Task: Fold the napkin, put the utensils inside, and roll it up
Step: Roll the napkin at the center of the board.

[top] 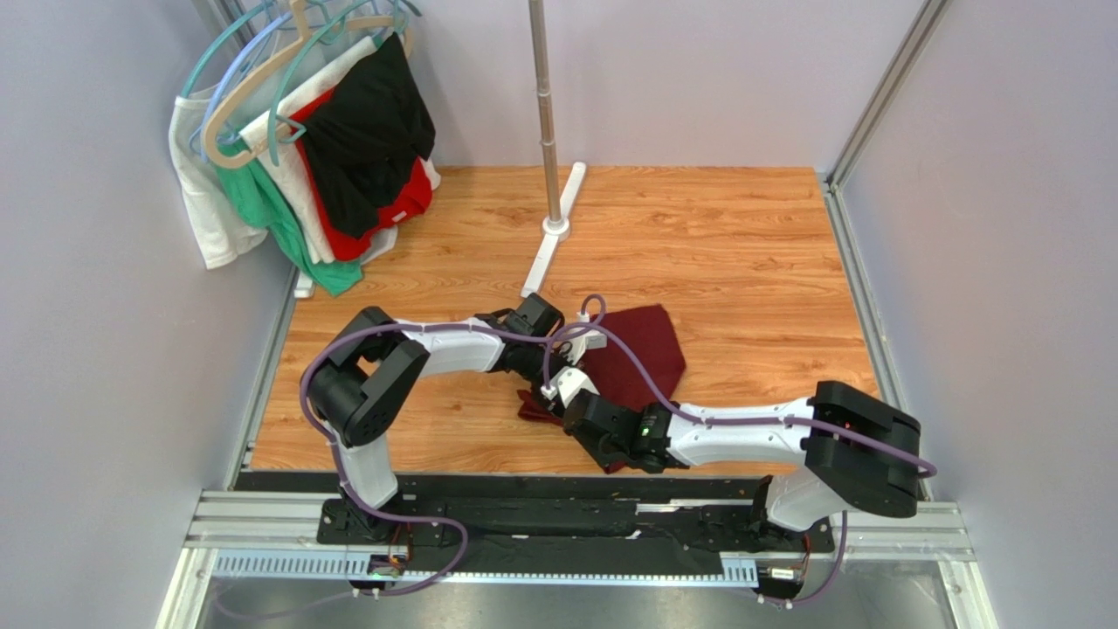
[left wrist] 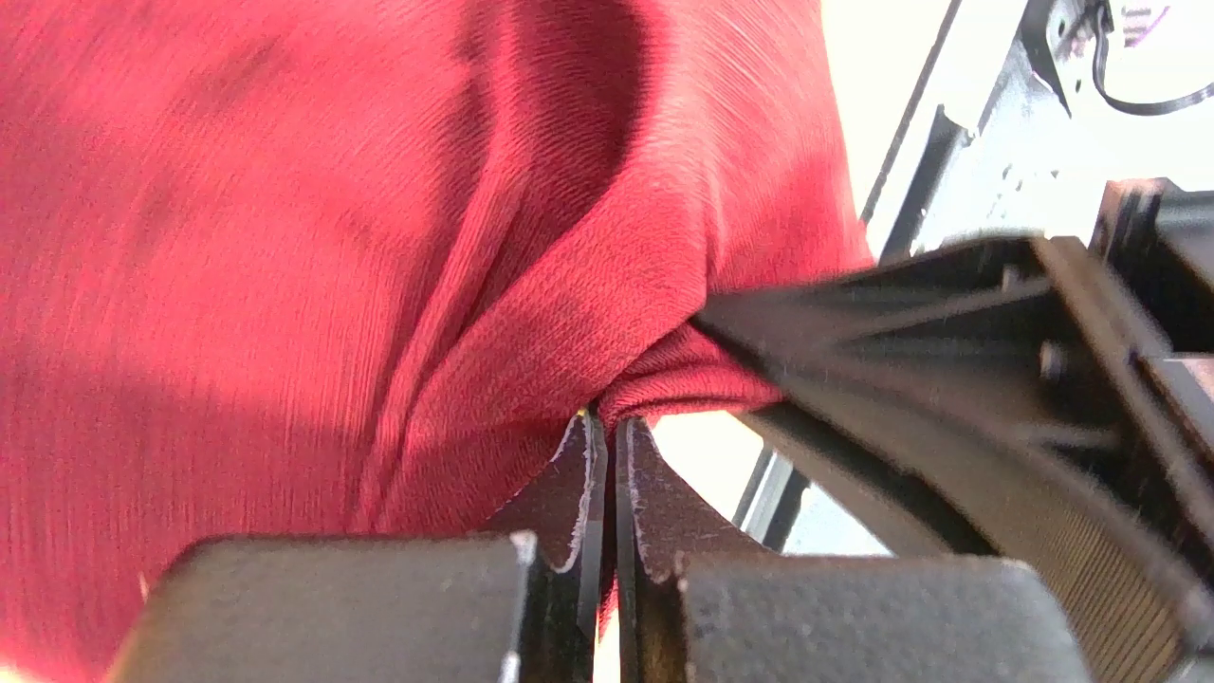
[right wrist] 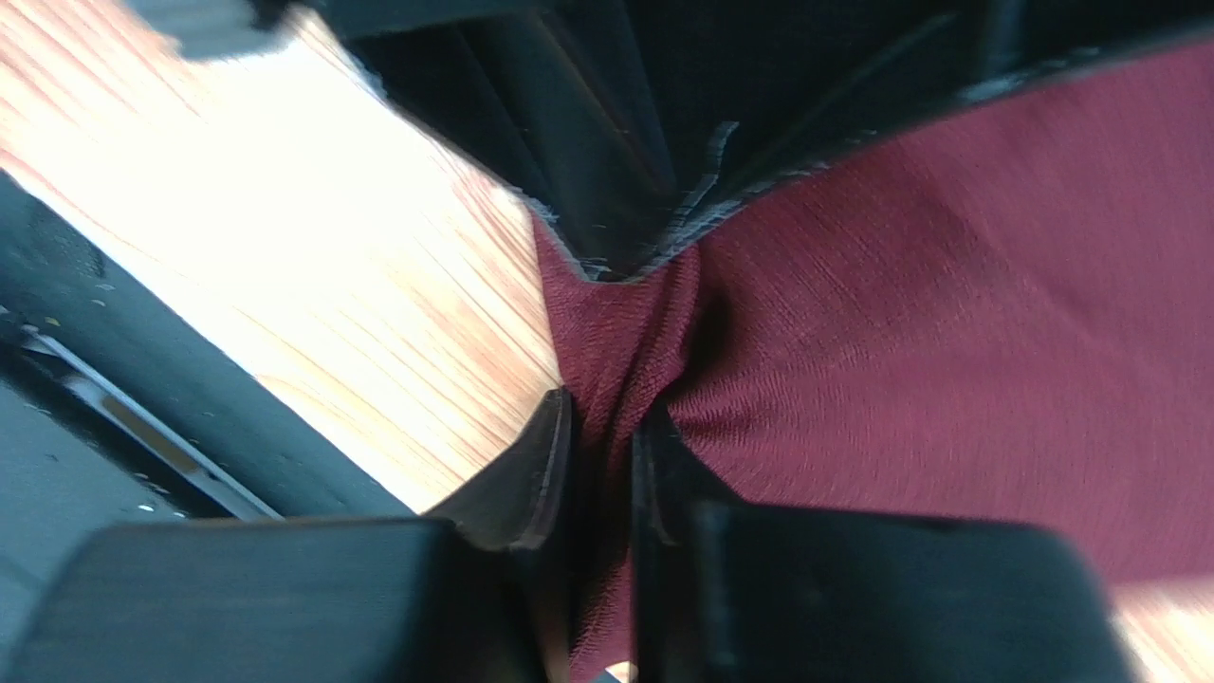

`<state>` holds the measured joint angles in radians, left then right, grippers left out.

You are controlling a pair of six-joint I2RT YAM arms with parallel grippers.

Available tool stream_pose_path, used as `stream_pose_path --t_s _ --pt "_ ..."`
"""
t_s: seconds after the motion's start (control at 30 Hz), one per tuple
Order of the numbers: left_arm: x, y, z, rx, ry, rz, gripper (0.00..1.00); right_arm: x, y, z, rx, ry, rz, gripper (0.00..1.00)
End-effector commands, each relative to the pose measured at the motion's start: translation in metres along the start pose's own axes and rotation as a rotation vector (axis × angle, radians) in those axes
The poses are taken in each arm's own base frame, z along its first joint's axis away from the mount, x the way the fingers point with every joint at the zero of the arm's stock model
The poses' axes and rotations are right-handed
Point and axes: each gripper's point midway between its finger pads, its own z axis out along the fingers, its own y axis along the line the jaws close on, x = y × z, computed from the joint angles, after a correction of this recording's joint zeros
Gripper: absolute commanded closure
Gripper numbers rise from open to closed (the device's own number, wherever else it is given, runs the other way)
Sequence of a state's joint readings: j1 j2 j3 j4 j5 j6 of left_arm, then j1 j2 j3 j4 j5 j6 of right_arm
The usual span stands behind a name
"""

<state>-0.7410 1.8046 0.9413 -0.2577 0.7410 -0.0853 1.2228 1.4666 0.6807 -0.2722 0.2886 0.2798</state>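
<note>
1 wood-grain tabletop (top: 735, 249) fills the middle of the top view, grey walls on 3 sides. 2 arms on it: left arm (top: 446, 347) bends in from lower left, right arm (top: 748, 433) reaches in from lower right, wrists meeting below frame centre. 1 bunch of garments (top: 328, 144) on hangers, upper left: white, green, red, black, so 4 colours; exact no. of pieces can't tell. 1 napkin (top: 643, 354), dark maroon, lies crumpled just right of centre, approx. triangular from above. Its lower-left part is bunched under the 2 wrists; the rest lies on the tabletop btw the arms. 1 metal pole (top: 541, 79) stands upper centre on a white foot (top: 558, 223), well apart from the cloth. Left wrist view: napkin (left wrist: 285, 256) fills most of the frame from upper left, w/ a deep crease down the middle. The left jaws are closed on its edge at lower centre, the 2 fingers (left wrist: 563, 491) nearly touching w/ cloth nipped at the tips. The other arm's fingers (left wrist: 912, 342) come in from the right & meet the same bunch. Right wrist view: napkin (right wrist: 969, 327) spreads to the right, bare wood at left. The right jaws are clamped on a pinched fold, cloth squeezed btw 2 fingers (right wrist: 527, 477) at lower centre. The left arm's fingers (right wrist: 599, 157) grip the same fold from the top, just beside.
</note>
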Motion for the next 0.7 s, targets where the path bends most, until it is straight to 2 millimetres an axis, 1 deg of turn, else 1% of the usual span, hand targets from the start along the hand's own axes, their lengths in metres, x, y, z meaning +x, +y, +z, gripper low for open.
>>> stream_pose_path --t_s 0.0,0.07,0.1,0.13,0.17,0.2,0.23,0.27,0.33,0.37,0.4,0.43,0.47,0.5,0.53,0.6,0.63,0.67 --pt "0.000 -0.006 -0.005 0.001 0.004 -0.019 1.00 0.043 0.009 0.010 -0.059 0.155 0.069 0.98" --pt "-0.006 -0.009 -0.010 -0.001 -0.026 -0.018 0.99 0.047 0.012 0.010 -0.077 0.170 0.083 1.00" --pt "-0.007 -0.010 -0.012 -0.002 -0.033 -0.017 0.96 0.048 0.012 0.009 -0.079 0.174 0.095 1.00" --pt "-0.013 -0.012 -0.015 -0.004 -0.058 -0.015 0.94 0.047 0.013 0.009 -0.083 0.171 0.098 1.00" --pt "-0.015 -0.013 -0.017 -0.004 -0.069 -0.018 0.89 0.050 0.013 0.009 -0.089 0.177 0.103 1.00" --pt "-0.017 -0.014 -0.019 -0.005 -0.077 -0.014 0.81 0.050 0.011 0.009 -0.089 0.176 0.114 1.00" --pt "-0.021 -0.015 -0.022 -0.009 -0.092 -0.014 0.76 0.048 0.011 0.008 -0.098 0.164 0.121 1.00" --pt "-0.023 -0.014 -0.025 -0.014 -0.103 -0.017 0.67 0.052 0.011 0.007 -0.107 0.172 0.128 1.00" --pt "-0.032 -0.013 -0.032 -0.030 -0.134 -0.023 0.60 0.048 0.011 0.004 -0.126 0.151 0.161 1.00" --pt "-0.036 -0.013 -0.035 -0.035 -0.148 -0.027 0.55 0.049 0.011 0.003 -0.135 0.149 0.173 1.00" --pt "-0.041 -0.009 -0.042 -0.045 -0.172 -0.036 0.52 0.050 0.008 0.002 -0.138 0.148 0.193 1.00" --pt "-0.047 -0.010 -0.048 -0.051 -0.198 -0.037 0.50 0.046 0.011 0.000 -0.165 0.131 0.215 1.00" --pt "-0.051 -0.008 -0.051 -0.060 -0.212 -0.034 0.48 0.045 0.009 0.000 -0.171 0.124 0.235 1.00" --pt "-0.056 -0.005 -0.057 -0.071 -0.230 -0.035 0.47 0.048 0.009 0.000 -0.179 0.127 0.246 1.00" --pt "-0.060 -0.004 -0.060 -0.085 -0.248 -0.029 0.46 0.046 0.015 -0.001 -0.220 0.122 0.259 1.00" --pt "-0.065 -0.002 -0.064 -0.102 -0.270 -0.011 0.44 0.045 0.016 0.000 -0.242 0.123 0.286 1.00" --pt "-0.073 -0.001 -0.068 -0.115 -0.302 0.014 0.44 0.045 0.016 0.002 -0.257 0.111 0.298 1.00" --pt "-0.075 0.000 -0.070 -0.118 -0.317 0.025 0.43 0.045 0.017 0.002 -0.279 0.113 0.323 1.00"
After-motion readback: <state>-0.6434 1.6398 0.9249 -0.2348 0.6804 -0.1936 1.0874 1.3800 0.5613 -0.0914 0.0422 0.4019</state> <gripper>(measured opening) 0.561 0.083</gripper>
